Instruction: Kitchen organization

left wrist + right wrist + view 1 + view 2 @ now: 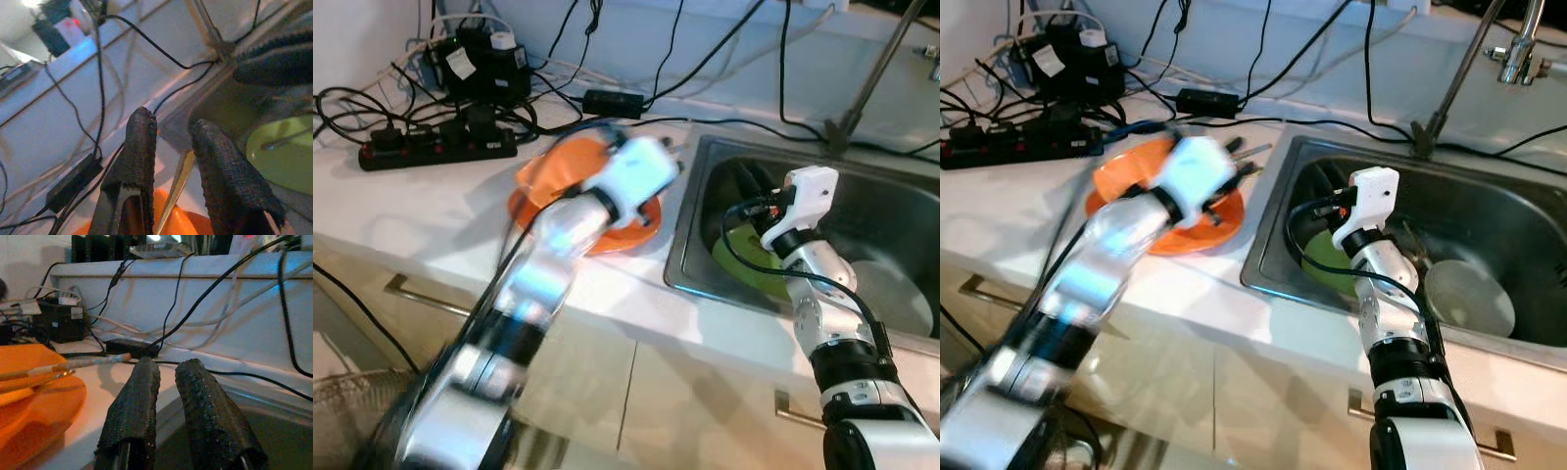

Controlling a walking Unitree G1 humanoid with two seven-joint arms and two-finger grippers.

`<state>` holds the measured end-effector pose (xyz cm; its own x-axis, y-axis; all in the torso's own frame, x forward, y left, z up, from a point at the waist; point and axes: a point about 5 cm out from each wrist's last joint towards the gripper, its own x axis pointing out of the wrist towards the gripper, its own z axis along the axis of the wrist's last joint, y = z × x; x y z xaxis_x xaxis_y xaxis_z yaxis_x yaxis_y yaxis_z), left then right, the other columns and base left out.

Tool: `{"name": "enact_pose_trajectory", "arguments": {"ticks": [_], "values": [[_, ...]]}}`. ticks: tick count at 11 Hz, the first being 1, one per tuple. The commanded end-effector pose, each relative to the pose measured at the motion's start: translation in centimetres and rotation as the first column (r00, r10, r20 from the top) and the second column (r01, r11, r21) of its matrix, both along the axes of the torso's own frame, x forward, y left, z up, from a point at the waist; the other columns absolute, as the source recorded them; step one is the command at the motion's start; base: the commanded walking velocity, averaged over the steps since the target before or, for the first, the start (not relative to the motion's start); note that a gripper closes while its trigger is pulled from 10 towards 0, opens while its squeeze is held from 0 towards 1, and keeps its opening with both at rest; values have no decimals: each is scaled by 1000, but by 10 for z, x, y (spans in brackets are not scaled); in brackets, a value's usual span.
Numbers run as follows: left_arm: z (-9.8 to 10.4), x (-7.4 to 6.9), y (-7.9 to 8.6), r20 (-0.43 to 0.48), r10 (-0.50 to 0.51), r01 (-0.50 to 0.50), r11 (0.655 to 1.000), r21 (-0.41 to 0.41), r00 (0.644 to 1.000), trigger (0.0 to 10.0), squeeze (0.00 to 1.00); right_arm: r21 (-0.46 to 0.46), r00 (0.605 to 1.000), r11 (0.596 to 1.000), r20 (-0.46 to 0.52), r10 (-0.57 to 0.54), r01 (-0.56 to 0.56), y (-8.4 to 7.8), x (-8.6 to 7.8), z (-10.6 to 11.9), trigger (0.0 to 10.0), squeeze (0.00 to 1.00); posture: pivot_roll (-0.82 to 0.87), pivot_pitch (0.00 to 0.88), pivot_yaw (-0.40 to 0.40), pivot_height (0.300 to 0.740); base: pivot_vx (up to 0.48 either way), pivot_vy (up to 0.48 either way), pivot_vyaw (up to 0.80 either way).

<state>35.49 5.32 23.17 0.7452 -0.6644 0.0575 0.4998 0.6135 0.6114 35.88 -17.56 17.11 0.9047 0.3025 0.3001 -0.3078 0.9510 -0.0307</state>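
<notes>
A: Where's the orange plate (1190, 233)?

B: On the white counter (431, 211), just left of the sink (1489, 220). An orange bowl (22, 363) sits on it, w/ thin sticks (73, 365), prob. chopsticks, lying across the bowl rim, tips out toward the sink.

A: Left gripper (171, 166)?

B: Above the plate's sink-side edge, arm blurred in both eye views. Fingers a narrow gap apart; a thin pale stick runs up btwn them, can't tell if it's actually pinched. So grip status: can't tell.

A: Right gripper (166, 396)?

B: Above the sink near its left wall, over a green plate (749, 259). Fingers nearly together, a slim gap, nothing btwn them.

A: Anything else in the sink?

B: Gray round dish (1469, 297) to the right of the green plate, apart from it. Something thin lies on the green plate, too small to ID.

A: Around that?

B: Faucet (1518, 49) at the back right. Black power strip (435, 147) and a black box (475, 64) at the counter's back left, a small black adapter (612, 101) nearer the sink, lots of black cables across the counter and back wall. Cabinet fronts w/ metal handles (421, 294) below.
</notes>
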Motion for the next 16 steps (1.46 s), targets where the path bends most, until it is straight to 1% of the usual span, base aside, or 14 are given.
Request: {"name": "enact_pose_trajectory", "arguments": {"ticks": [1,2,4,6,8,9,11,12,15,16], "values": [[-2,3,-4,-14,5,-4,999,41,1000,10000,0,11,1000,1000,0,-15,15,-3,-2,1,10000,0,199,0,-15,740,0,0,0],[-2,8,-9,-24,16,-14,994,105,1000,10000,0,17,1000,999,-2,-30,31,-6,-4,0,10000,0,190,0,-8,740,0,0,0],[-1,12,-16,-15,37,-33,984,178,999,10000,0,17,999,999,-8,-47,47,-10,-5,-1,10000,0,189,0,-7,740,0,0,0],[-4,16,-16,-7,71,-68,973,220,997,10000,0,19,999,998,-14,-52,52,-11,-5,-1,10000,0,193,0,-13,740,0,0,0],[-9,19,-16,-18,88,-81,965,248,996,10000,0,20,999,999,-15,-50,50,-10,-4,0,10000,0,194,0,-15,740,0,0,0],[-14,21,-16,-27,111,-99,955,281,993,10000,0,20,999,999,-18,-50,50,-9,-4,0,10000,0,192,0,-18,740,0,0,0],[-19,23,-19,-39,120,-104,952,289,992,10000,0,20,999,999,-22,-49,50,-9,-5,-1,10000,0,187,0,-19,740,0,0,0],[-25,26,-22,-47,139,-118,944,309,989,10000,0,23,998,998,-26,-51,51,-8,-4,-1,10000,0,187,0,-19,740,0,0,0],[-24,30,-27,-27,160,-144,941,307,987,10000,0,25,998,999,-27,-48,49,-7,-4,-1,10000,0,185,0,-18,740,0,0,0],[-21,31,-32,-9,171,-161,943,290,985,10000,0,25,998,998,-27,-49,49,-7,-5,-1,10000,0,185,0,-18,740,0,0,0]]}}
